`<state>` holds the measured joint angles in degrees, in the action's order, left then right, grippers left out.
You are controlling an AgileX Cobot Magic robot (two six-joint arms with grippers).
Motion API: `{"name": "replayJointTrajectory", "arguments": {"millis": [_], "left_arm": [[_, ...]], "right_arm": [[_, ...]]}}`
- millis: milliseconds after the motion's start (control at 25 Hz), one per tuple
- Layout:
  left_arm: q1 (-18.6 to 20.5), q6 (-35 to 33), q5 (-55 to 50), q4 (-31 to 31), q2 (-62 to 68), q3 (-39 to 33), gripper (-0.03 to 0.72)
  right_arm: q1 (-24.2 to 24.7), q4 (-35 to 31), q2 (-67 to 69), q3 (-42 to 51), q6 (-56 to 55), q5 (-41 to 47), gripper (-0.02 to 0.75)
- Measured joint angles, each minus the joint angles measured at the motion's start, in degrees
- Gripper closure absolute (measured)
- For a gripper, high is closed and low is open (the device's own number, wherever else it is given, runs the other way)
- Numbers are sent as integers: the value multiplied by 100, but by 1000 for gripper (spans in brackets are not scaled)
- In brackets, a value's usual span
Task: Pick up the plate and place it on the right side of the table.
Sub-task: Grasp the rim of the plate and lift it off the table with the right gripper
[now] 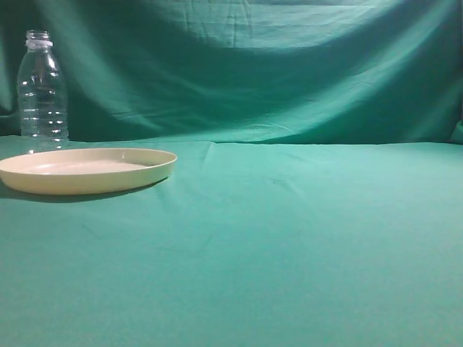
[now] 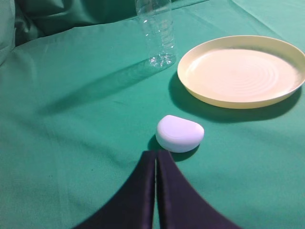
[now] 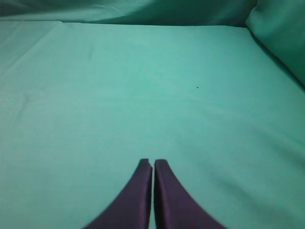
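Note:
The cream-yellow plate [image 1: 87, 170] lies flat on the teal-green table [image 1: 289, 238] at the far left of the exterior view. It also shows in the left wrist view [image 2: 243, 71], at the upper right. My left gripper [image 2: 156, 153] is shut and empty, above the cloth and well short of the plate. My right gripper [image 3: 153, 163] is shut and empty over bare cloth; the plate is out of that view. Neither gripper shows in the exterior view.
A clear plastic bottle [image 1: 42, 90] stands upright behind the plate; it also shows in the left wrist view [image 2: 156, 31]. A small white rounded case [image 2: 179, 133] lies on the cloth just ahead of my left fingertips. A green cloth backdrop [image 1: 253, 65] hangs behind the table.

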<state>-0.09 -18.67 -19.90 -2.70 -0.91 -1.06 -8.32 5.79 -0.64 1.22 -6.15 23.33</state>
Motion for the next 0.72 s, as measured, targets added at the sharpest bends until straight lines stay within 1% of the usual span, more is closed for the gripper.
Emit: {"name": "replayJointTrajectory", "arguments": {"millis": [40, 120, 200, 280, 360, 400, 480, 600, 720], "left_arm": [[0, 0, 0, 0, 0, 0, 688], [0, 0, 0, 0, 0, 0, 688], [0, 0, 0, 0, 0, 0, 688], [0, 0, 0, 0, 0, 0, 688], [0, 0, 0, 0, 0, 0, 688], [0, 0, 0, 0, 0, 0, 688], [0, 0, 0, 0, 0, 0, 688], [0, 0, 0, 0, 0, 0, 688], [0, 0, 0, 0, 0, 0, 688]], "right_arm": [[0, 0, 0, 12, -12, -58, 738], [0, -225, 0, 34, -187, -548, 738], [0, -465, 0, 48, -377, -1338, 738], [0, -521, 0, 48, -461, -2302, 738], [0, -532, 0, 35, -516, -2717, 738], [0, -535, 0, -72, -533, -2563, 738], [0, -555, 108, -471, -547, -1972, 738], [0, -548, 726, -1391, -514, -886, 738], [0, -548, 1568, -2233, -502, 413, 738]]}}
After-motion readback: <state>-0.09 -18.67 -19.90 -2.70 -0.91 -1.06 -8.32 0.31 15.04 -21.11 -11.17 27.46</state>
